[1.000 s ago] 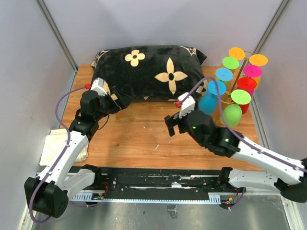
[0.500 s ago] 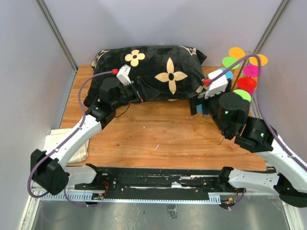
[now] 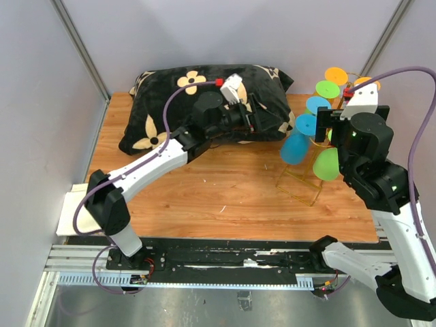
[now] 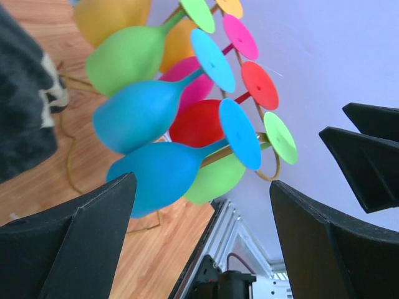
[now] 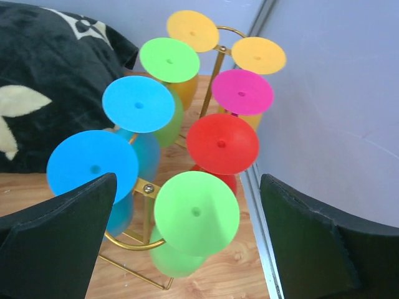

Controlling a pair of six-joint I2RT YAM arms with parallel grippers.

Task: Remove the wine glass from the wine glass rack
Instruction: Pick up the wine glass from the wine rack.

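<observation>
Gold wine glass rack [image 5: 216,59] at far right table [image 3: 204,184] corner, beside pillow [image 3: 272,85]. Left gripper [image 4: 201,187] and right gripper [image 5: 188,180] both gape empty, facing it. Best to pinch the nearer blue wine glass [image 4: 159,174] by its stem and slide it out along its hook.

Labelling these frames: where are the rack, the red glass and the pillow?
rack [image 5: 215,73]: right wrist view, gold upright post.
red glass [image 5: 222,144]: right wrist view, centre of its foot.
pillow [image 3: 157,85]: top external view, black fabric left of flower.
</observation>
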